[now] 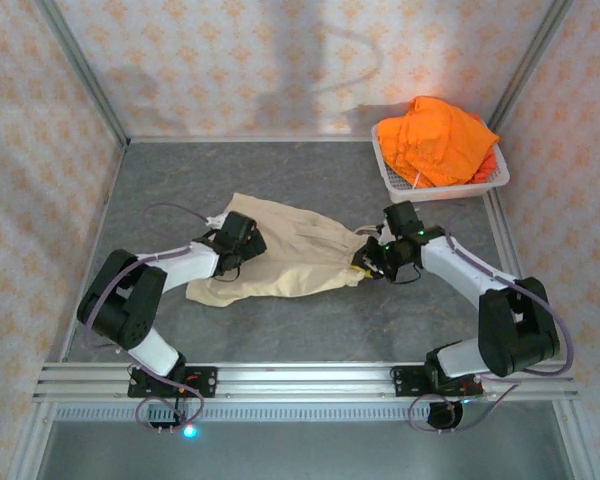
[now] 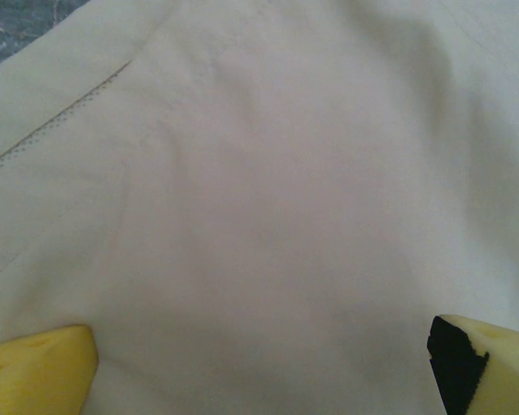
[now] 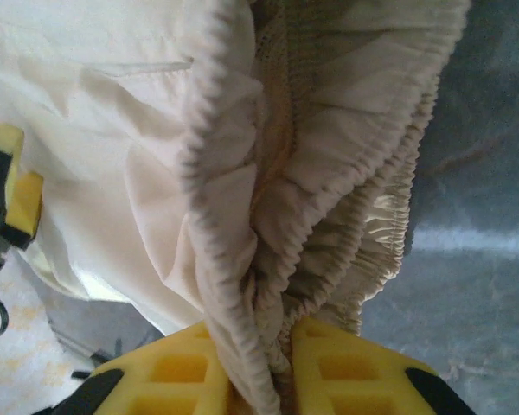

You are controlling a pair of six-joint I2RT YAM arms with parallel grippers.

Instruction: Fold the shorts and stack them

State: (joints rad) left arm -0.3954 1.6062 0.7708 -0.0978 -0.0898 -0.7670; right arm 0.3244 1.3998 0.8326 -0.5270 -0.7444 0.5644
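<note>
Right gripper (image 3: 259,367) pinching beige shorts (image 3: 112,130) (waistband); left gripper (image 2: 259,363) spread wide | grey table (image 1: 180,190); patterned walls (image 1: 280,60)

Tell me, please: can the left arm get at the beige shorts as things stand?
Probably yes. The left tool hangs open right over the beige shorts, with nothing between them. The right tool pinches the waistband at the far end, away from it.
</note>
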